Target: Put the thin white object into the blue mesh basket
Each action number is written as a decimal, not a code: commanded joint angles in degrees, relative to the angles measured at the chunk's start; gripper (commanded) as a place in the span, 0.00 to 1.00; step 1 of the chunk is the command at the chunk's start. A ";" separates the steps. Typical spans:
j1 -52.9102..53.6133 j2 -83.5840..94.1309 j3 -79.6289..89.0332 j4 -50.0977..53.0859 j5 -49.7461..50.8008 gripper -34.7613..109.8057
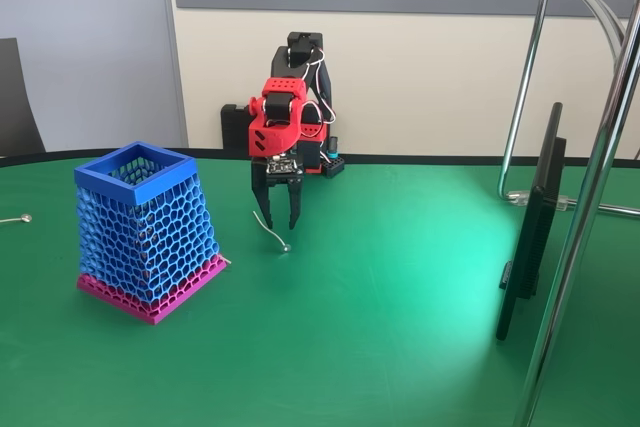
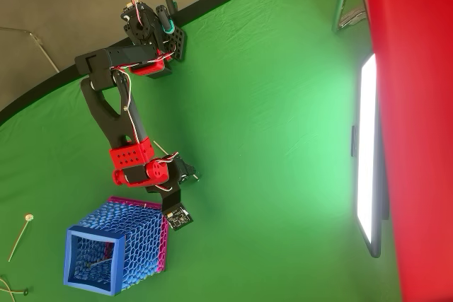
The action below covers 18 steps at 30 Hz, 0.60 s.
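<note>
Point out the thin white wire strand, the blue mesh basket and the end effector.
thin white wire strand (image 1: 270,231), fixed view, its curved middle.
blue honeycomb-mesh plastic basket (image 1: 148,229), fixed view, front mesh wall.
black two-finger end effector (image 1: 277,226), fixed view, between the fingertips.

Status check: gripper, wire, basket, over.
Gripper open, pointing down over thin whitish wire strand on green table. Blue honeycomb-mesh basket upright, picture-left. Path clear.

The table holds one tall blue honeycomb-mesh plastic basket (image 1: 148,232) with a magenta base, some thin curved whitish wire strands (image 1: 271,232), and one straighter pale round-tipped stick (image 2: 19,237).
</note>
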 commanded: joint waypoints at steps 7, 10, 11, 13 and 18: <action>-0.26 -0.70 -0.97 -4.31 -1.49 0.38; -0.53 -1.14 -0.88 -4.39 -1.67 0.38; -0.53 -1.32 -0.88 -4.39 -1.67 0.38; -0.53 -1.58 -0.70 -4.48 -2.11 0.37; -0.53 -2.55 -0.26 -5.36 -2.46 0.37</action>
